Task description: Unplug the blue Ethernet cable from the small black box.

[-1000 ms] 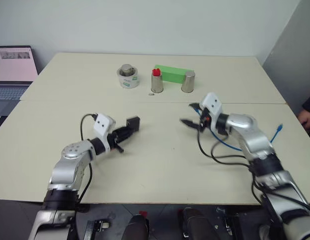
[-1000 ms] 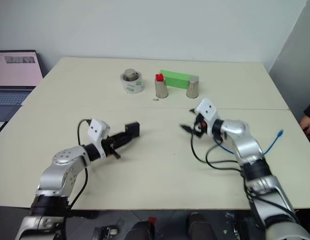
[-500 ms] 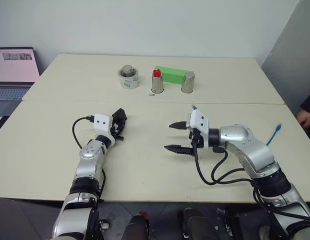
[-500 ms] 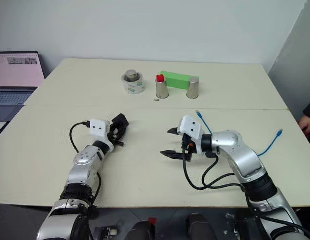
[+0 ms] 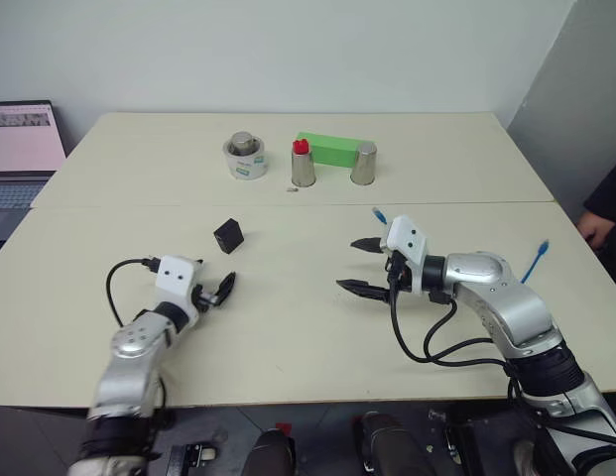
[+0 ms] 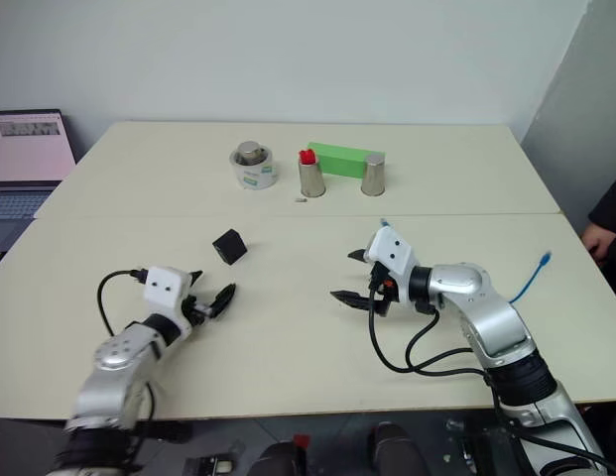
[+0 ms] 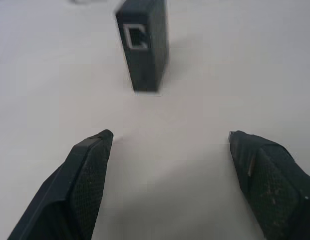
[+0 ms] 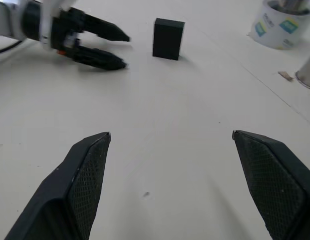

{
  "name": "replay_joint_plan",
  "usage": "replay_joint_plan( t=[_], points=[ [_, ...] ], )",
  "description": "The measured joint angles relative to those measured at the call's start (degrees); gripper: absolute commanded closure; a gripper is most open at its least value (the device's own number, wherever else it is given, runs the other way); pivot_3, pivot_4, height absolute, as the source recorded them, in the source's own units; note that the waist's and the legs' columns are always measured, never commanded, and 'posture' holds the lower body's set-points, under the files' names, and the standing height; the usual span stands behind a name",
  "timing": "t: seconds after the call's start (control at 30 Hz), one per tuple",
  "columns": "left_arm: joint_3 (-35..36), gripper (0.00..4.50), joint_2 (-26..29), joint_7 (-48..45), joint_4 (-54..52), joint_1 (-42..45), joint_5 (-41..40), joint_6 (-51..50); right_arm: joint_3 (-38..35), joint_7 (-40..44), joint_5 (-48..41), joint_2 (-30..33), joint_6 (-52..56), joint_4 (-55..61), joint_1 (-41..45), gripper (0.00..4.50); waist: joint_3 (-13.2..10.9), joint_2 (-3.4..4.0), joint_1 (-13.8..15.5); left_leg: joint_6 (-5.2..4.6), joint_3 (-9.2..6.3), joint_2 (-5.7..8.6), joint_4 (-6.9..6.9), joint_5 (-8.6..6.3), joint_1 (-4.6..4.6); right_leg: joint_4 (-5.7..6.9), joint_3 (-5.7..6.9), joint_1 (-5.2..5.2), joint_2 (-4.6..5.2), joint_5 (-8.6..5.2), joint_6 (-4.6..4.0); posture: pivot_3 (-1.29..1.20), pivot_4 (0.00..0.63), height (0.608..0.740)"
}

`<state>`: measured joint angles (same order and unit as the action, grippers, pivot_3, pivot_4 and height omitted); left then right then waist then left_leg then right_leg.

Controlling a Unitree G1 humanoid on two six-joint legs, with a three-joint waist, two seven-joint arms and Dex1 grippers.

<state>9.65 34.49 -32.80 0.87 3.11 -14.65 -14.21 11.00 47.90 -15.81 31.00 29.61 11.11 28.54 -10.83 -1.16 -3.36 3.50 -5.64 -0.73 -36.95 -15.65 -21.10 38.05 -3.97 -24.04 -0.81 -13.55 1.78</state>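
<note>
Box and cable apart.
Small black box (image 5: 228, 236) stands on edge, port empty; blue Ethernet cable (image 5: 535, 261) lies far right.

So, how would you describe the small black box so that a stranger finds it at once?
On the pale table, look ahead of the left gripper, short of the seam across the tabletop. The small black box stands there alone, apart from the cups and green block further back, the only dark block, with an empty socket on one face.

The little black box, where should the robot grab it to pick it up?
Probably across its two broad flat faces. The small black box stands on edge on the table, with its port face toward the open left gripper. Coming straight in from that side, the fingers would slide along either face.
</note>
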Motion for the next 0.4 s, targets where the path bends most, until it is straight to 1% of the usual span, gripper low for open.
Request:
replay_joint_plan(
  t=[0.07,0.17,0.27,0.4],
  points=[
    [1.4,0.54,3.8,-3.3,-3.3,-1.3,-2.4,-4.4,-3.3,-0.6,-0.1,2.1,0.3,-0.6,-1.1,0.35,0.0,-0.07,0.4,0.00,-0.08,0.00,-0.05,0.00,-0.06,-0.03,0.08,0.00,-0.01,0.00,0.00,0.00,0.150,0.740],
    [4.2,0.54,7.6,-5.8,-6.3,-0.5,-4.8,-8.2,-6.6,-0.6,-0.7,4.3,0.6,-1.3,-2.1,0.35,0.0,-0.07,0.8,-0.03,-0.06,0.02,-0.05,0.02,-0.01,-0.03,0.07,0.06,-0.01,0.00,0.01,0.00,0.150,0.740],
    [5.3,0.54,9.7,-8.1,-7.9,0.3,-5.8,-9.5,-8.6,-0.6,-0.9,6.0,0.8,-2.4,-3.4,0.35,0.0,-0.07,0.5,-0.03,0.08,0.02,-0.01,0.01,-0.01,-0.05,-0.04,0.02,0.00,0.00,0.00,0.00,0.150,0.740],
    [5.6,0.54,12.5,-12.2,-8.0,0.7,-7.3,-10.2,-12.3,-0.6,-0.8,9.9,0.9,-4.2,-4.8,0.35,0.0,-0.07,0.3,-0.04,0.08,0.00,0.02,0.01,-0.09,-0.09,-0.03,-0.05,0.00,-0.04,-0.05,0.00,0.150,0.740]
  ],
)
